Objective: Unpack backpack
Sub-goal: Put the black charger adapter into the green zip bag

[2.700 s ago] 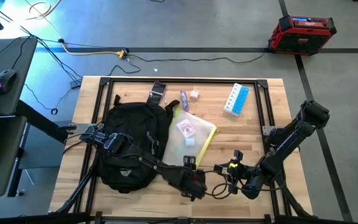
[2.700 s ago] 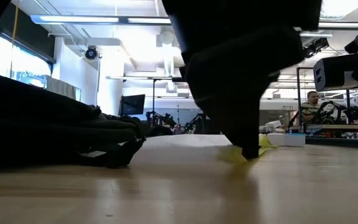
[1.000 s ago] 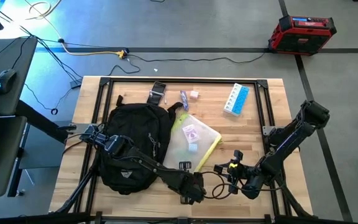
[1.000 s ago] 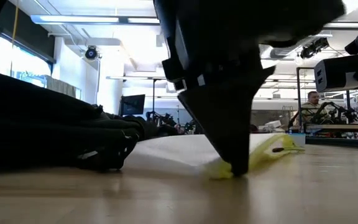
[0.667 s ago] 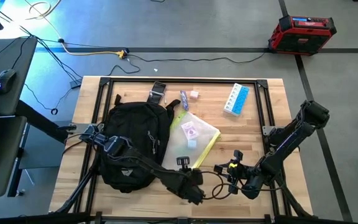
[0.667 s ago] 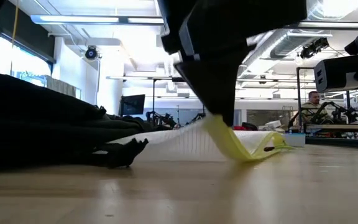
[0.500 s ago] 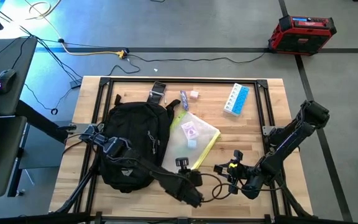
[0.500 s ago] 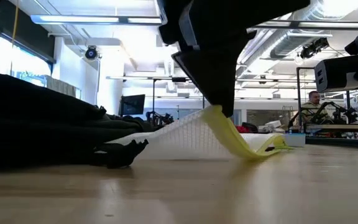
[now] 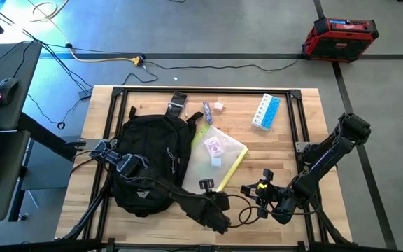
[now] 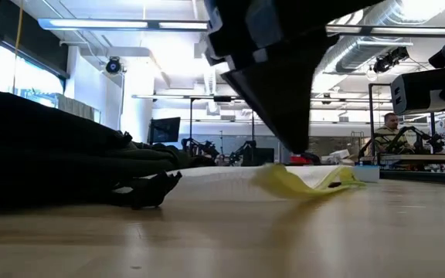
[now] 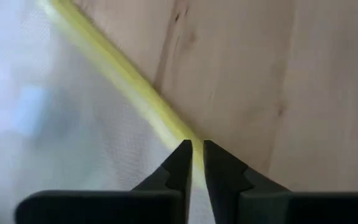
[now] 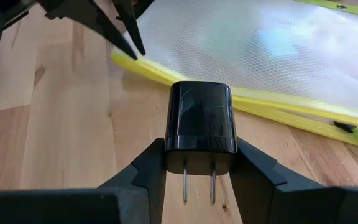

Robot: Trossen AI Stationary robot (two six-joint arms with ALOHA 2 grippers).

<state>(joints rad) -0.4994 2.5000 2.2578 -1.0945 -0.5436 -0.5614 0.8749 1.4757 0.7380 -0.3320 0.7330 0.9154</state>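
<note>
The black backpack (image 9: pixel 149 161) lies on the table's left half, no gripper on it. Right of it lies a translucent pouch (image 9: pixel 219 155) with neon-yellow trim (image 11: pixel 129 84), flat on the wood. My left gripper (image 11: pixel 197 149) hovers just over the pouch's near yellow corner (image 10: pixel 284 176). Its fingers stand a narrow slit apart and hold nothing. My right gripper (image 9: pixel 252 189) waits near the front edge, right of the pouch, shut on a black charger plug (image 12: pixel 199 118). My right gripper pinches the charger's two opposite side faces (image 12: pixel 169 146) between its two fingers, at the end where the prongs are. The two metal prongs (image 12: pixel 197 180) point back toward the wrist. The fingers lie level and point toward the pouch. The charger sits level in the hold.
A blue-and-white pill organiser (image 9: pixel 266 112) lies at the far right. Small items (image 9: pixel 176 108) (image 9: pixel 207 112) (image 9: pixel 219 106) lie along the far edge. A red box (image 9: pixel 339 33) stands on the floor beyond the table. A person (image 10: pixel 390 123) sits in the room behind.
My left gripper had the pouch's near yellow corner pinched and raised it off the table. The gripper has stayed up, and the corner has dropped out of the fingers and lies flat on the wood again. The rest of the pouch has shifted slightly to the right and toward the front.
</note>
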